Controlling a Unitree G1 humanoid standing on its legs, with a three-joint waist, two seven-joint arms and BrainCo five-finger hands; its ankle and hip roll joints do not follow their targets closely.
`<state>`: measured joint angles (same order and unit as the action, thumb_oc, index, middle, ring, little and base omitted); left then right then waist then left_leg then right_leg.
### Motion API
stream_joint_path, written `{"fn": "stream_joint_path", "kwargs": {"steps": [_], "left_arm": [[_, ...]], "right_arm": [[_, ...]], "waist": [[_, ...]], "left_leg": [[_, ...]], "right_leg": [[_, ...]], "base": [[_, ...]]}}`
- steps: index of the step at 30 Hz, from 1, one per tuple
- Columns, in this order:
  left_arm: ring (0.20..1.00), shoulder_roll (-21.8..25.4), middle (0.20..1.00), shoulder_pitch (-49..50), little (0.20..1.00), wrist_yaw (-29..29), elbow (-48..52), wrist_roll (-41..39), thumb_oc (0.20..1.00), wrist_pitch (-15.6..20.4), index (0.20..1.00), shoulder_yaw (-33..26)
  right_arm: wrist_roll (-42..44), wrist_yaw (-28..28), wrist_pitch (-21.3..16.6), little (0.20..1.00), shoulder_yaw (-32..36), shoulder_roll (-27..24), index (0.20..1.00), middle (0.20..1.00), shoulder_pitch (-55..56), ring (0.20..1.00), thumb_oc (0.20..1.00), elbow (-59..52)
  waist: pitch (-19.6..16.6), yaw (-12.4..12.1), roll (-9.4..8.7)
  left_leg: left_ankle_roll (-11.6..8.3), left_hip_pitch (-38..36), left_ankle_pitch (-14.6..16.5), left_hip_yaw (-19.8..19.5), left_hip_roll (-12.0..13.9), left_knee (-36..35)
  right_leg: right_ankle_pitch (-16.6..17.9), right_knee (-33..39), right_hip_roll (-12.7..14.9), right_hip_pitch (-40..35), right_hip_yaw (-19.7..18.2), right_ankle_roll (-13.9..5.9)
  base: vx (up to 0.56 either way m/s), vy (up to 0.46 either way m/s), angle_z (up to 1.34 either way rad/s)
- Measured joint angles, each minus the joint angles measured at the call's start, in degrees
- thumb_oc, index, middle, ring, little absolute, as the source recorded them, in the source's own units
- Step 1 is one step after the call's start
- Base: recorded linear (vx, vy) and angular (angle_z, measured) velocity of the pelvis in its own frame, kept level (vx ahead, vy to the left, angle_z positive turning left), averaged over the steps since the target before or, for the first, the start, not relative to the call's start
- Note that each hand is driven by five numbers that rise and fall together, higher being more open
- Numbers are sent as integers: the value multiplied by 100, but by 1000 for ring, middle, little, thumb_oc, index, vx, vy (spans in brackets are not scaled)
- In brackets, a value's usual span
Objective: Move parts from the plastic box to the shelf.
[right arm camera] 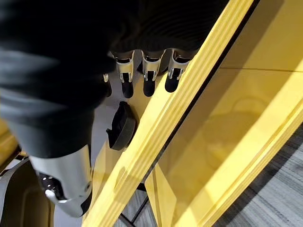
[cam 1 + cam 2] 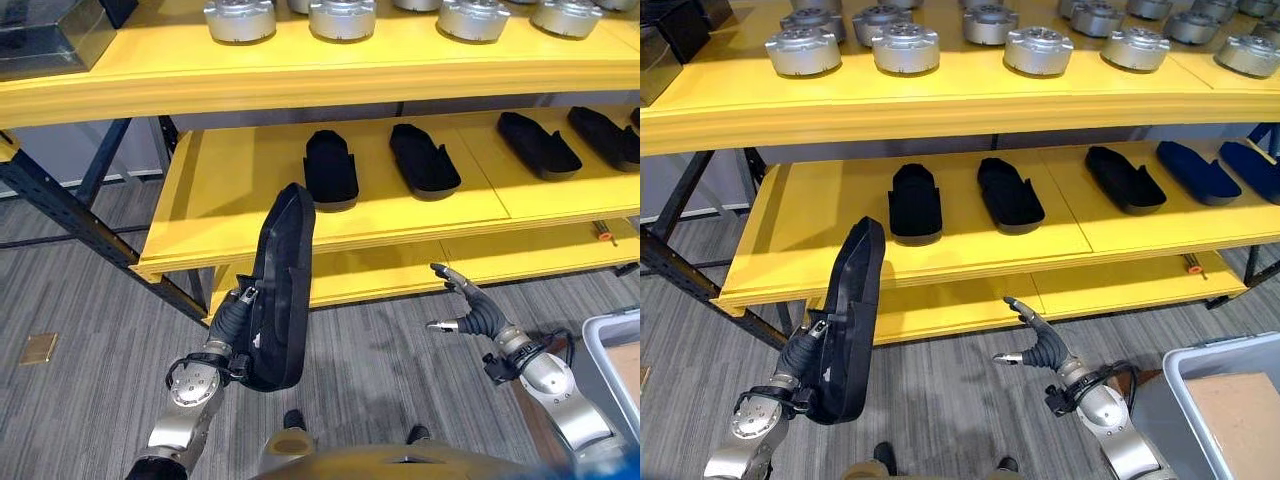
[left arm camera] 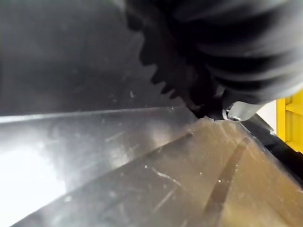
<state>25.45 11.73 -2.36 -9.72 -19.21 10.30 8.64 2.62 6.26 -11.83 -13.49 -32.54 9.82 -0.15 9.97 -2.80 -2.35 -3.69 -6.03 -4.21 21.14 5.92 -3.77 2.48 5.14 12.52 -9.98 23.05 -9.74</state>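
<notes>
I hold one long black part [image 2: 281, 290] upright in my left hand [image 2: 232, 320], its fingers gripping the part's left long side so that the length stands clear of the floor and its upper end points toward the middle shelf [image 2: 240, 190]; I judge this end-up carry keeps the part from snagging the shelf's front lip on the way in. The bare yellow stretch at the left of that shelf lies just beside the row of black parts already laid down [image 2: 331, 168], flat and side by side with their long axes running front to back; that gap reads as the natural slot for the one in hand, which must be tipped flat to match. My right hand [image 2: 1038, 343] hangs empty in front of the lowest shelf, fingers loosely spread and thumb apart, free to steady the load or return for more; the plastic box [image 2: 1240, 352] stands at my right, near that arm. Round metal parts [image 2: 905, 47] occupy the top shelf, kept apart by type.
</notes>
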Motion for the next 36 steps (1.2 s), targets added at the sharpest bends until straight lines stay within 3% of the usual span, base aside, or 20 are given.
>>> {"fn": "stream_joint_path", "kwargs": {"steps": [11,14,19,24,26,28,29,30,31,32,33,35,36], "left_arm": [[200,91,200,327,200,252,6,22,200,-113,200,-28],[200,88,200,327,200,267,6,20,200,-113,200,-27],[200,3,200,370,200,326,33,21,200,-114,200,-27],[200,-12,200,417,200,248,37,19,200,-116,200,-10],[200,-2,200,411,200,195,37,16,200,-112,200,-12],[200,24,200,373,200,191,34,4,200,-88,200,-60],[200,67,200,443,200,194,32,-6,200,-100,200,-62],[200,73,200,452,200,196,31,1,200,-97,200,-61],[200,38,200,444,200,192,32,-1,200,-93,200,-60],[200,-14,200,373,200,180,31,-3,200,-91,200,-40],[200,-32,200,294,200,165,31,-6,200,-89,200,-15],[200,-78,200,197,200,74,30,-18,200,-35,200,-6],[200,-104,200,224,200,48,14,-43,200,-11,200,-12]], "right_arm": [[422,55,5,1000,6,0,1000,1000,-121,1000,1000,3],[1585,393,538,1000,3,255,1000,1000,-117,1000,1000,232],[2128,849,1164,1000,-2,495,1000,1000,169,1000,1000,638],[2282,1204,1247,1000,-27,489,1000,1000,263,1000,1000,619],[2394,1327,1259,1000,-18,483,1000,1000,204,1000,1000,618],[2415,1373,1242,1000,-47,493,1000,1000,61,1000,1000,633],[2413,1366,1225,1000,-13,553,1000,1000,-57,1000,1000,715],[2413,1371,1194,1000,2,539,1000,1000,-40,1000,1000,739],[2413,1370,1187,1000,19,510,1000,1000,-22,1000,1000,799],[2407,1364,1181,1000,75,467,1000,1000,55,1000,1000,845],[2406,1365,1182,1000,101,413,1000,1000,104,1000,1000,842],[2406,1383,1170,1000,85,222,1000,1000,134,1000,1000,842],[2405,1382,1147,1000,79,128,1000,1000,125,1000,1000,870]], "waist": [[-12,-146,45],[-22,-141,71],[-125,-113,245],[-156,-100,243],[-115,-111,164],[3,-96,-17],[40,-94,-92],[25,57,-37],[-11,202,43],[-89,268,190],[-107,261,227],[-134,199,281],[-119,192,324]], "left_leg": [[28,112,38,-167,-24,204],[35,122,43,-172,-23,271],[77,166,87,-169,-43,294],[82,535,80,-96,5,903],[-138,943,-159,-93,63,1548],[-611,1275,-979,-132,181,1687],[-169,1210,-309,417,634,2187],[-248,883,-102,455,844,1916],[-293,573,-86,419,922,1374],[-480,221,-179,149,1062,504],[-468,86,-260,149,1152,230],[-193,-29,-1054,-13,1214,328],[-323,-96,-1217,32,1161,372]], "right_leg": [[-110,11,2,-164,137,-10],[-119,13,11,-167,134,4],[-119,12,30,-158,119,2],[-143,-15,74,-90,124,42],[-217,-121,143,5,85,137],[-333,-431,283,311,-126,453],[-111,-198,220,290,-41,627],[-54,-46,152,186,1,566],[-29,-15,110,140,-28,547],[-40,-82,35,230,-100,519],[-47,-177,40,371,-203,517],[-13,-442,202,795,-501,394],[94,-446,262,830,-538,238]], "base": [[156,-33,14],[92,-7,3],[70,-25,5],[21,-64,7],[6,-37,16],[76,167,7],[67,420,-13],[66,437,-21],[-17,505,7],[-38,342,-4],[-59,421,-26],[-5,282,-50],[7,242,-22]]}}
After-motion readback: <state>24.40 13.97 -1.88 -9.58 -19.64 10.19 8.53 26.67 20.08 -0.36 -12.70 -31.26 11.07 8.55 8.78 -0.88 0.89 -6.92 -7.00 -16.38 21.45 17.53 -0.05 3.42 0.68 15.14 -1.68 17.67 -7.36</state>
